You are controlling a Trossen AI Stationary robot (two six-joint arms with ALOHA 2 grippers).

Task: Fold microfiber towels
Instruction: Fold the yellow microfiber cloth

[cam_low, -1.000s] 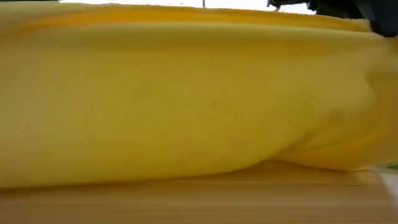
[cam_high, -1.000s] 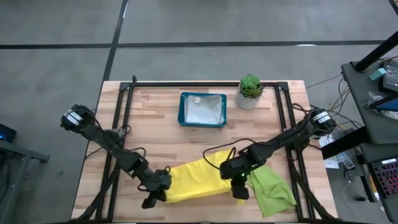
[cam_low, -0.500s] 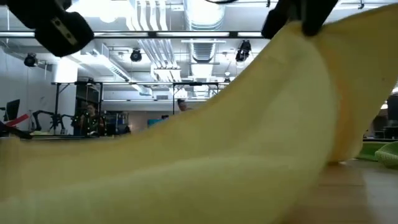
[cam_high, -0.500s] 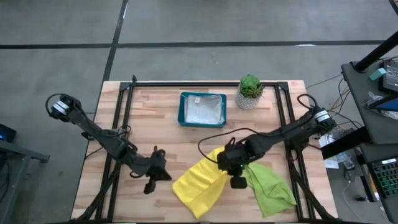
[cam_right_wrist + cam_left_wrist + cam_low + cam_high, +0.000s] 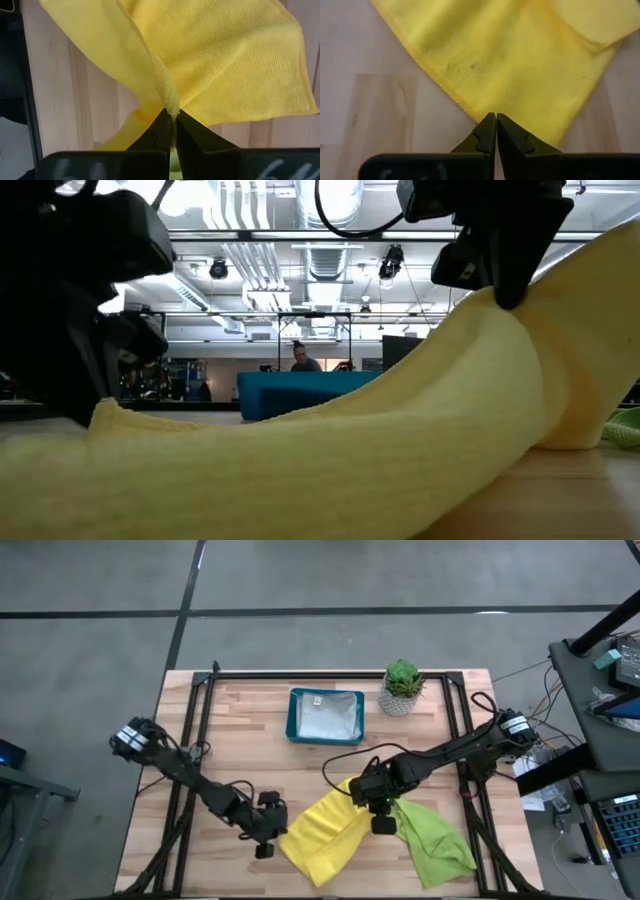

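Counter [image 5: 300, 755] holds a yellow towel [image 5: 322, 837] near the front edge, green towel [image 5: 437, 840] just right of it. Right claw [image 5: 171, 131] pinched shut on the yellow towel's upper corner, lifting it. Left claw [image 5: 496, 131] closed, empty, at the towel's left edge.

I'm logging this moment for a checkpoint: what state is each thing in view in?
Yellow towel: partly lifted at one edge, the rest crumpled on the table.
Green towel: lying rumpled and unfolded on the table.
Right tool: shut, pinching the yellow towel's edge.
Left tool: shut, at the yellow towel's edge, holding nothing.
Tray: holds a pale folded cloth.
Potted plant: upright beside the tray.
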